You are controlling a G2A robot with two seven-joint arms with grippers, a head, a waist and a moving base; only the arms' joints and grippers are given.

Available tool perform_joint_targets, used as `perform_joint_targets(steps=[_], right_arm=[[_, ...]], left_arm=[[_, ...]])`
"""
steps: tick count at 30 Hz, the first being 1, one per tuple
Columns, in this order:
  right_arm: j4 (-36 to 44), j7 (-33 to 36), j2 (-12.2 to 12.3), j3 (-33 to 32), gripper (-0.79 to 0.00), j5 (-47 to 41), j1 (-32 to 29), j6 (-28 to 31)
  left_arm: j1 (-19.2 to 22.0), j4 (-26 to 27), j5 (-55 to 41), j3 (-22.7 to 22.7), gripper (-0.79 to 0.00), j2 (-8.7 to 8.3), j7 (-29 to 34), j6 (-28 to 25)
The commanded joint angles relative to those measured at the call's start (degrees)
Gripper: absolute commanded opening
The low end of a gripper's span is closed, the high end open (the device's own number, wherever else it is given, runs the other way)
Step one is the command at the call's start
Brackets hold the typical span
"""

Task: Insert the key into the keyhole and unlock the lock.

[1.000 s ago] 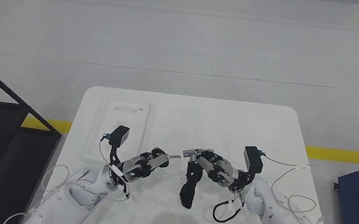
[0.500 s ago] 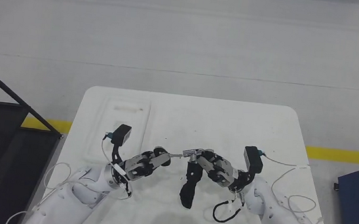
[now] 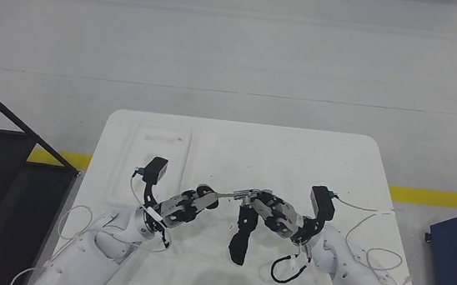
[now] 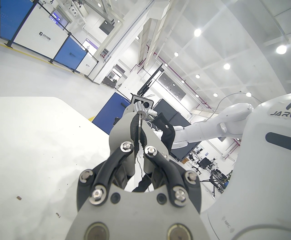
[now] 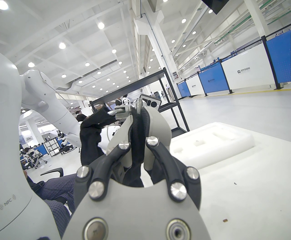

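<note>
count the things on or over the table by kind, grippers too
grippers: 2 (left gripper, right gripper)
key: 1
lock: 1
black cloth: 1
foam tray: 1
cable: 1
total: 7

White table (image 3: pixel 327 161), white foam tray (image 3: pixel 157 162)

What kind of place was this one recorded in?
Likely a large factory-style test hall: high ceiling with round lamps, blue-and-white partition panels, a yellow floor line past the white table.
</note>
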State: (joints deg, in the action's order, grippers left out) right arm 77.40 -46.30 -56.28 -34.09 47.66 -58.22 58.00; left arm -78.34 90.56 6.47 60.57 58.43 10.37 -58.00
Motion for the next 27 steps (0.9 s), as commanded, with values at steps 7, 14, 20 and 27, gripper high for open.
perform_joint_targets(steps=[7,14,20,27], right_arm=[[0.0,0.0,0.0,0.0,-0.785,0.0,0.0,0.0],[0.0,0.0,0.0,0.0,-0.785,0.0,0.0,0.0],[0.0,0.0,0.0,0.0,-0.785,0.0,0.0,0.0],[0.0,0.0,0.0,0.0,-0.785,0.0,0.0,0.0]], left_arm=[[0.45,-0.35,-2.1,-0.68,-0.785,0.11,1.47,0.0],[0.36,-0.51,-2.86,-0.28,-0.785,0.07,2.51,0.0],[-0.12,-0.29,-2.43,0.53,-0.785,0.03,2.61,0.0],[-0.5,0.1,-2.75,0.81,-0.785,0.05,2.89,0.0]])
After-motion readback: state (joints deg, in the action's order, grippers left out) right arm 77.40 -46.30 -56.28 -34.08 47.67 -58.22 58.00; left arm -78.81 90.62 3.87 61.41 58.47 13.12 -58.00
